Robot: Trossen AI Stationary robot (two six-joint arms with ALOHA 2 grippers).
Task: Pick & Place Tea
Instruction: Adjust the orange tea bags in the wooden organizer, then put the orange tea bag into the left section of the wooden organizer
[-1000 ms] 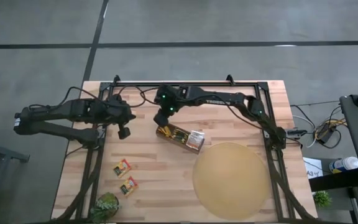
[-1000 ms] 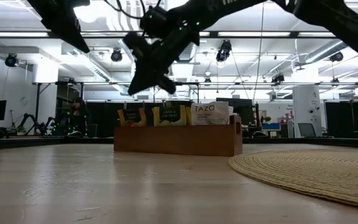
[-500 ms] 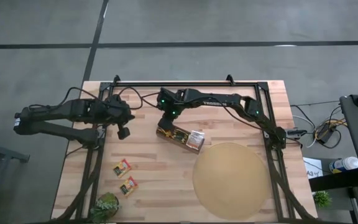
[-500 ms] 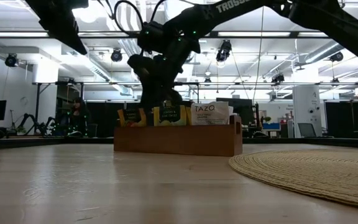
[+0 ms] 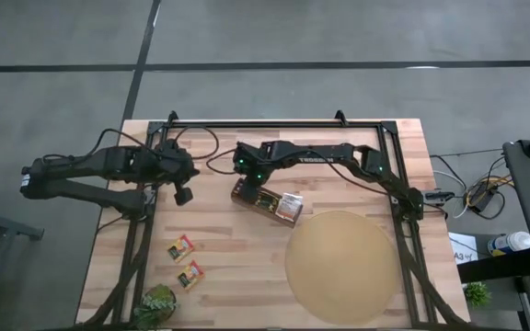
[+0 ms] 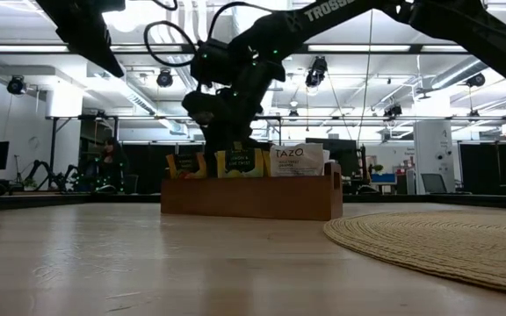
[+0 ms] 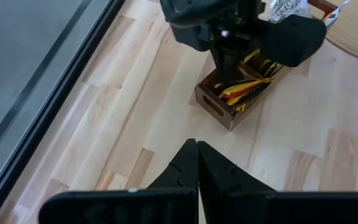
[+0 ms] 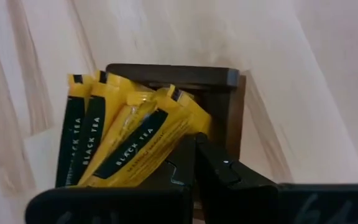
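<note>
Dark fingers (image 8: 194,163) over glossy yellow sachets (image 8: 114,134)

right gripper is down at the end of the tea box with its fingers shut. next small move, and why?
Probably open the fingers before going lower. The right gripper is shut and sits just over the yellow black-tea sachets at the end of the wooden box, holding nothing as far as the views show. Shut fingers cannot straddle a sachet. The left gripper waits shut, off to the side.

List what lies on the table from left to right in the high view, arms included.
Left gripper, shut, at the left edge → two loose tea sachets → right gripper, shut, over the wooden tea box → round tan mat.
</note>
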